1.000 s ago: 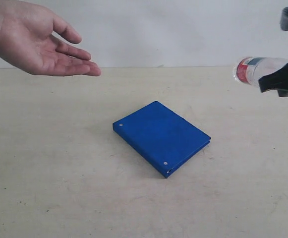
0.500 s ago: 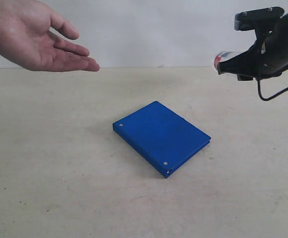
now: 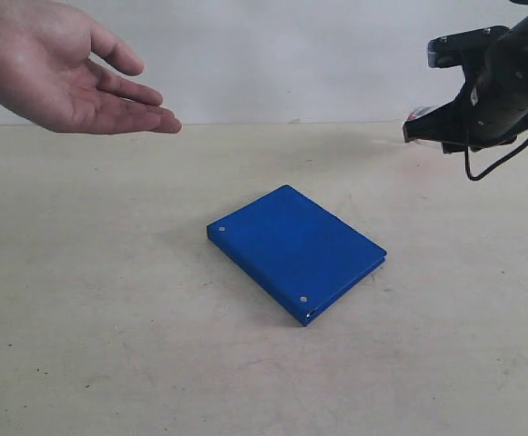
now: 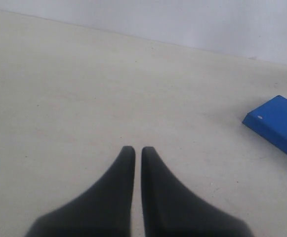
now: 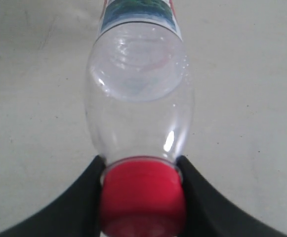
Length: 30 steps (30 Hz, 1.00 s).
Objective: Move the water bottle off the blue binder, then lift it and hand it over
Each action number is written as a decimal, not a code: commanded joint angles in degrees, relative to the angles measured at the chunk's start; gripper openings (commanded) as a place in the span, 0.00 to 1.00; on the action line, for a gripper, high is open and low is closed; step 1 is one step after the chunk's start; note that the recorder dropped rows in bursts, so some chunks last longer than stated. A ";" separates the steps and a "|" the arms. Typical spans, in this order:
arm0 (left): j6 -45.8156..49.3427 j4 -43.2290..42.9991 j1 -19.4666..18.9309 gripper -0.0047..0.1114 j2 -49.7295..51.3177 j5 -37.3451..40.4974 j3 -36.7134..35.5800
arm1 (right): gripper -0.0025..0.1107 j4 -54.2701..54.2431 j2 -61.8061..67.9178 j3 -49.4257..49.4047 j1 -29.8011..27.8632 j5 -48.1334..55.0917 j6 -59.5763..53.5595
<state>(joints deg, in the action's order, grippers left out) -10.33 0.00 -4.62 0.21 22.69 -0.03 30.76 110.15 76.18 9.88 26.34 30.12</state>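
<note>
The water bottle (image 5: 138, 84) is off the blue binder (image 3: 295, 250) and held in the air, lying roughly level. The right end effector (image 5: 141, 168) is clamped on its red cap, one finger on each side. In the exterior view the bottle sits at the far right, above the surface (image 3: 109, 318) and well apart from the binder (only a sliver of it shows past the dark arm). The binder lies flat mid-surface with nothing on its cover. An open hand (image 3: 64, 77), palm up, hangs at the upper left, well apart from the bottle. The left end effector (image 4: 138, 150) has its fingers pressed together, holding nothing, over bare surface.
</note>
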 commanded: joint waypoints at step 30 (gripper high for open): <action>0.15 0.64 0.47 0.08 -0.21 -0.38 0.03 | 0.02 -41.09 -14.59 8.19 -4.13 41.06 -50.24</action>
<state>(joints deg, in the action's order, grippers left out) -10.33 0.00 -4.62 0.21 22.69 -0.03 -1.74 98.19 83.00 5.88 53.20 -9.55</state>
